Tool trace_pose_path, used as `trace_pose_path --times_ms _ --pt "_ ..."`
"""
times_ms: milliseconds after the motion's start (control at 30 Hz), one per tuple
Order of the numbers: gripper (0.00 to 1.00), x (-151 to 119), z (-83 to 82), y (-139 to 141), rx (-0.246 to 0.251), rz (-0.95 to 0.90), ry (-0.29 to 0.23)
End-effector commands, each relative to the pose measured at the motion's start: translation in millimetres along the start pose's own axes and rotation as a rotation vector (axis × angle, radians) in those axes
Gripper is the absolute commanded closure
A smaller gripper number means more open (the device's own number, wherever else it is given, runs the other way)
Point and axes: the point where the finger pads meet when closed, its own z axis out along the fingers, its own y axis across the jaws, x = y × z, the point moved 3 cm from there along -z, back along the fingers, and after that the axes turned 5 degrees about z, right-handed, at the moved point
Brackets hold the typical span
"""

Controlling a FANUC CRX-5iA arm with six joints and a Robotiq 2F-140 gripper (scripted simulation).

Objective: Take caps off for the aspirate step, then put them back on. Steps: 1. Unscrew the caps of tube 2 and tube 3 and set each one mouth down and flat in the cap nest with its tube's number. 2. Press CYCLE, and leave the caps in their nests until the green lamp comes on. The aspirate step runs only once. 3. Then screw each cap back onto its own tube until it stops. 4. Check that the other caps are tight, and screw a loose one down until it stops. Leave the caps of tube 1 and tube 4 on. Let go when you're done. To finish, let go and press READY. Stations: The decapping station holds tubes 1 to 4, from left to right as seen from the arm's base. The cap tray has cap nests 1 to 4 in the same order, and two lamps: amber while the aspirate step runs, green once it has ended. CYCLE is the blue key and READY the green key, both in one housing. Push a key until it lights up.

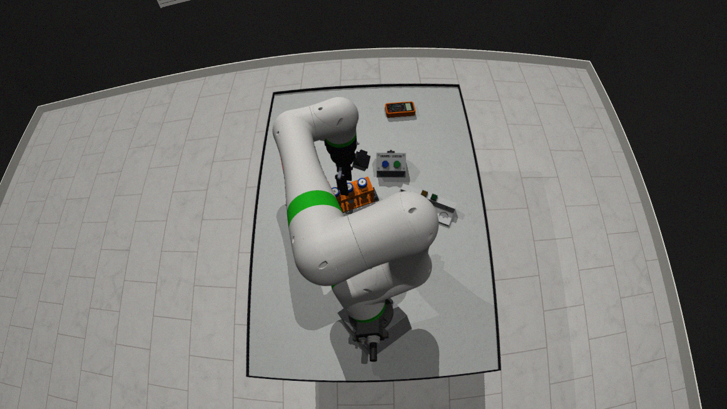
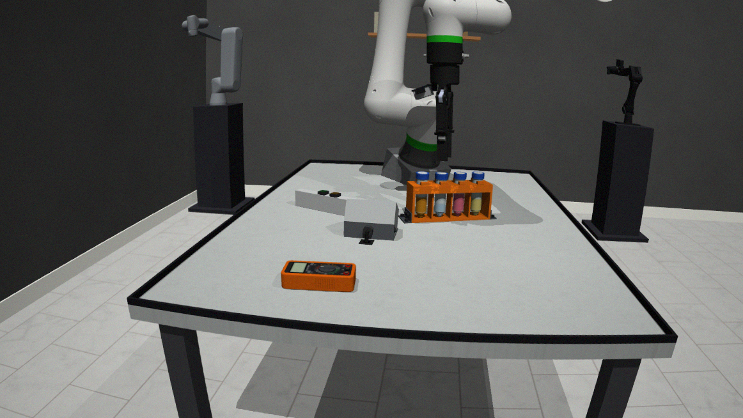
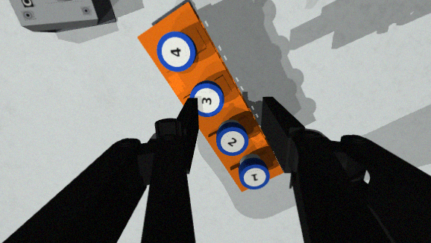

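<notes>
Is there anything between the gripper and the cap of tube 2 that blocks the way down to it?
Nothing visible blocks it. The open, empty gripper hangs above the orange rack, and cap 2 shows uncovered between its fingers. Caps 1 and 3 stand close beside it.
</notes>
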Motion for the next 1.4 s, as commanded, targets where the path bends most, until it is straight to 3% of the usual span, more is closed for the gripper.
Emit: trace_pose_path --times_ms 0,67,300,767,1367 --pt "0.59 -29.8 0.8 5.9 0.011 0.007 0.027" --pt "0.59 -45.2 1.3 9.3 0.011 0.007 0.027" --pt "0.59 -45.2 1.3 9.3 0.011 0.007 0.027" --pt "0.59 -44.4 36.8 8.9 0.011 0.007 0.027" --pt "0.59 -44.2 42.2 8.8 0.011 0.007 0.027"
